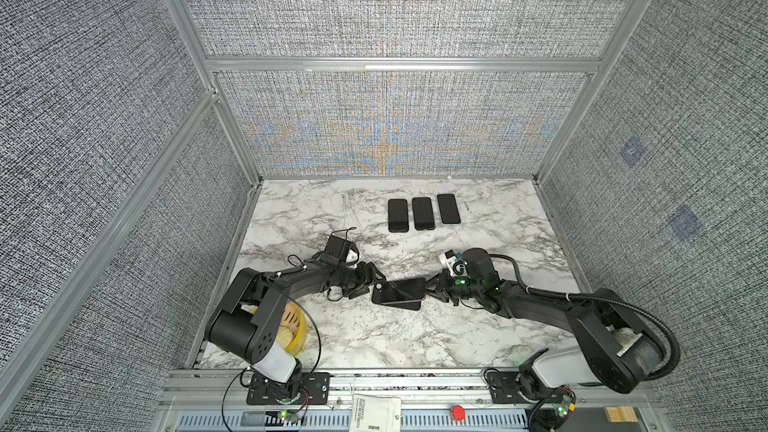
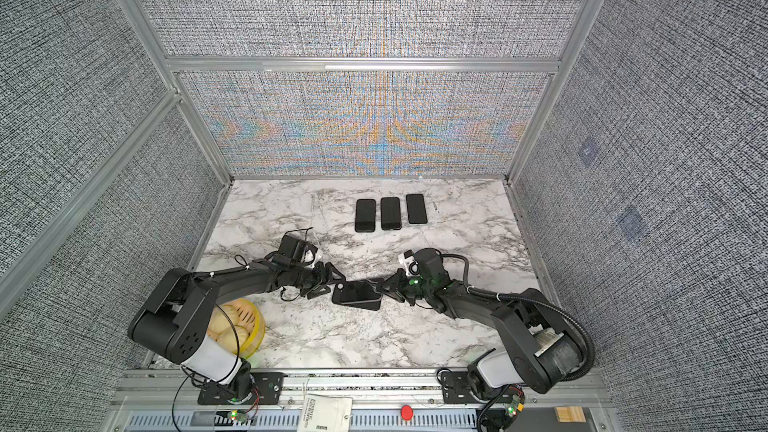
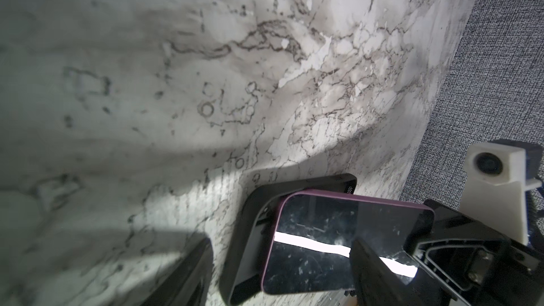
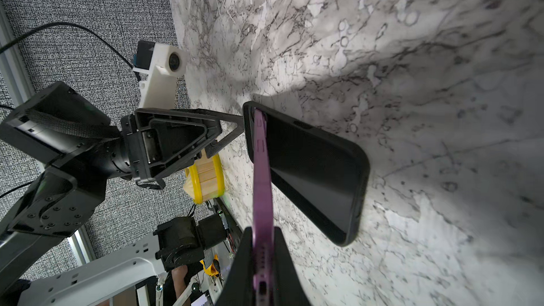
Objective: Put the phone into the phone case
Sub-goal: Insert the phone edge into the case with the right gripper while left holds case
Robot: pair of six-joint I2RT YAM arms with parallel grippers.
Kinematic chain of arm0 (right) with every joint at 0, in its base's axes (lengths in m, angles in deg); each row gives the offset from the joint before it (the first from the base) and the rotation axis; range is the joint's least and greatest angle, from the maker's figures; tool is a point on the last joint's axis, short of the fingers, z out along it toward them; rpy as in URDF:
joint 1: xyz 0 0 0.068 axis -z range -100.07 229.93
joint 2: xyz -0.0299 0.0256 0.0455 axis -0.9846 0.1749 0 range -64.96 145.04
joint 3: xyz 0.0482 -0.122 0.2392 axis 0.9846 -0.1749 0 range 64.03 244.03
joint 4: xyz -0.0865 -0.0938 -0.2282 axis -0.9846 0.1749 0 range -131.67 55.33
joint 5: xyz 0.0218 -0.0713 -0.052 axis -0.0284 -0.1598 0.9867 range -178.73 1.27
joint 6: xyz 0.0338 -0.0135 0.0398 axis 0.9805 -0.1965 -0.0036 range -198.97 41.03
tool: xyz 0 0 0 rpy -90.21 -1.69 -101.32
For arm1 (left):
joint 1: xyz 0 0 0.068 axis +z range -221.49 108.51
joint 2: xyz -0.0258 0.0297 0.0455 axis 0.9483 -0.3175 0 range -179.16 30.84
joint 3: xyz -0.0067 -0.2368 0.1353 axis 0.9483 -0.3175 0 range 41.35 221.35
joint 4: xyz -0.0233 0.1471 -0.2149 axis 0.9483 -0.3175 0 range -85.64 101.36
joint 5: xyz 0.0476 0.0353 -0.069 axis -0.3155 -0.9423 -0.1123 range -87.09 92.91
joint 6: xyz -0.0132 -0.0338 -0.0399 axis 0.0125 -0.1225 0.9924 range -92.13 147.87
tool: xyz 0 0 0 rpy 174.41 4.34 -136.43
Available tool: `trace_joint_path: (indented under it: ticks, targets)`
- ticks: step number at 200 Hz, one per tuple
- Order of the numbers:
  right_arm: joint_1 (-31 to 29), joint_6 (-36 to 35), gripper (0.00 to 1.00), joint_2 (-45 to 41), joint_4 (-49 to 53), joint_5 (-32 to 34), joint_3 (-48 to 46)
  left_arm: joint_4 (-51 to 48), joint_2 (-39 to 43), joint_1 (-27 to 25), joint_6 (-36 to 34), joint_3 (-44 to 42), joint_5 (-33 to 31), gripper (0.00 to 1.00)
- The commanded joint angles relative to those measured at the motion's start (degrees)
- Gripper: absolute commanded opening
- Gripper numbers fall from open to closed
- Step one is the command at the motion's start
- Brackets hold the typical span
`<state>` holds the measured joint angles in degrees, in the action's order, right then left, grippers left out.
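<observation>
**Marble desk, phone tipped over its case**

Grey woven walls box in the marble desk (image 1: 332, 334), and all the action is at its middle. Your right gripper (image 1: 430, 287) is clamped on one short end of the phone (image 1: 405, 289). The phone slants down so that its far end meets the end of the case (image 1: 401, 305), which lies flat on the desk, open side up. Your left gripper (image 1: 370, 283) has its jaws spread at that same end of the case, one finger at a corner, gripping nothing I can see.

Now the feel of it. The phone looks stiff, slim and glassy, so I'd call it slippery and worth sparing a knock. Take it across its two faces near an end, as you have it. The case looks light and bendy and could skid, so brace its rim.

Looks: the phone has a glossy black screen and a purple frame. The case is matt black with rounded corners.
</observation>
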<state>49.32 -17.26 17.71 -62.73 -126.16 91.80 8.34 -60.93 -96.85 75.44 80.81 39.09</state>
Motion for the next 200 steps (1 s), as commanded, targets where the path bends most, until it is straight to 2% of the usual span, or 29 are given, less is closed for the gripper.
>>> trace_joint_path:
  ticks: [1,51,118,146,162,200]
  targets:
    - [-0.06,-0.98,0.0,1.49,-0.91,-0.08,0.26,1.49,-0.93,-0.01,-0.38,-0.07,0.98,0.73]
    - [-0.06,-3.8,0.0,3.9,0.99,1.14,1.3,4.77,-2.37,-0.09,1.23,-1.24,2.84,0.68]
    - [-0.45,-5.81,0.01,9.08,0.32,0.88,2.61,5.01,-0.83,-0.12,1.71,-3.03,2.4,0.68]
    - [-0.45,-6.29,0.07,10.36,1.42,0.78,3.07,5.42,-0.8,-0.12,1.88,-3.27,2.49,0.68]
    - [-0.38,-9.24,0.13,10.58,3.35,1.08,3.54,5.4,-0.81,-0.08,1.82,-3.25,2.49,0.68]
    - [-0.47,-14.43,0.27,10.19,12.57,3.64,6.5,5.5,-0.5,-0.11,1.85,-3.59,2.4,0.68]
